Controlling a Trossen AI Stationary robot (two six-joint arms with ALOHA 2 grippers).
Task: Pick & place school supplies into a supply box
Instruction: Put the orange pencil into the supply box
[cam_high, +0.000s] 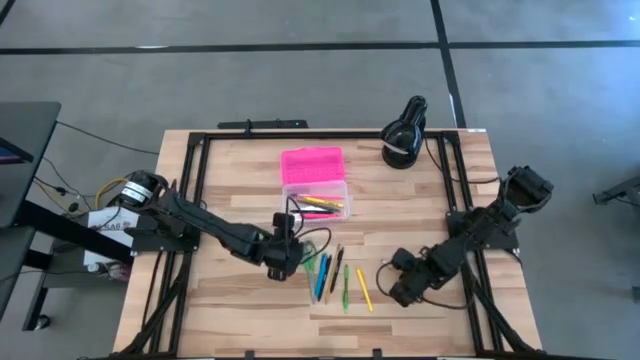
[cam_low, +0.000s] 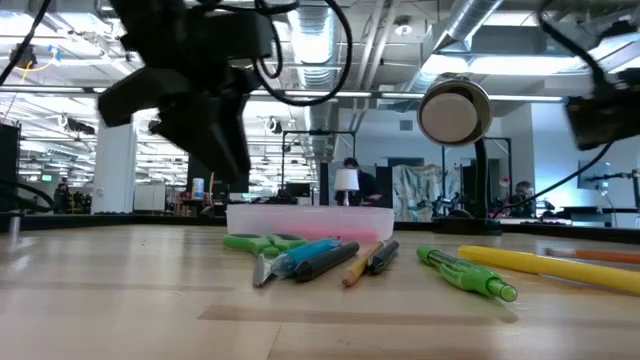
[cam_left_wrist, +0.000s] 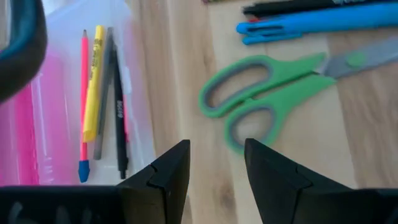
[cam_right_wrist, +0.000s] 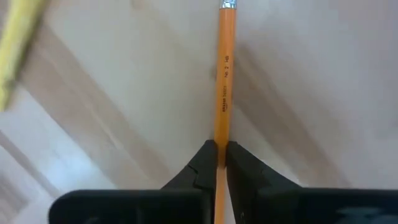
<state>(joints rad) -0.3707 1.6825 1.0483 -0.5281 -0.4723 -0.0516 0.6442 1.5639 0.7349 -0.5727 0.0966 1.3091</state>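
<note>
Left gripper (cam_high: 283, 262) is held just beside the box (cam_high: 315, 205), at its near-left corner, jaws parted and nothing gripped. Scissors (cam_left_wrist: 267, 93) lie just ahead of the fingertips (cam_left_wrist: 177, 163) in the left wrist view, apart from them, flat on the table (cam_high: 240, 180); handles are nearest the jaws, blades point away toward the loose pens (cam_high: 322, 277). The box base is seen beside the fingers with pens already inside, laid along its length — pink lid (cam_high: 311, 164) is folded open behind it.

Loose pens and a green marker (cam_high: 346, 285) lie side by side in front of the box, long axes running roughly front to back.

Right gripper (cam_high: 402, 283) is at the table's front right, jaws shut above an orange pencil (cam_right_wrist: 223, 74). The pencil runs straight out from under the fingers, its metal ferrule end away from the gripper. A yellow marker (cam_high: 363, 288) lies near, apart from the jaws.
</note>
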